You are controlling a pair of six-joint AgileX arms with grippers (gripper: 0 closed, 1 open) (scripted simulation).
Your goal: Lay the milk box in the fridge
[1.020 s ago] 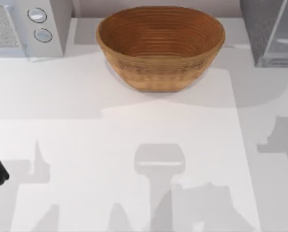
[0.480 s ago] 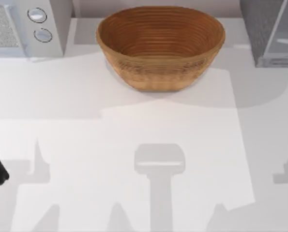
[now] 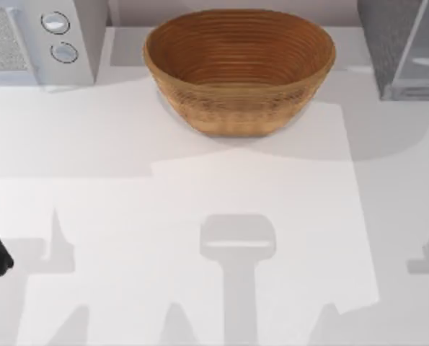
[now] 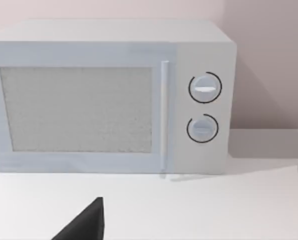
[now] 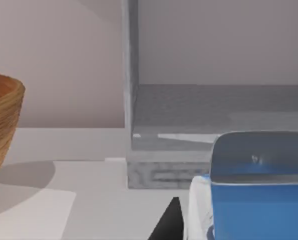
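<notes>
Close before the right gripper, one milk box sat in blue and white, and beyond it stood one fridge with its grey interior open to view. Whether that claw pinched the carton I cannot tell. One wicker basket stood at the table's far middle. Ahead of the left gripper stood one white microwave with two round knobs; its fingers' spread I cannot tell.
</notes>
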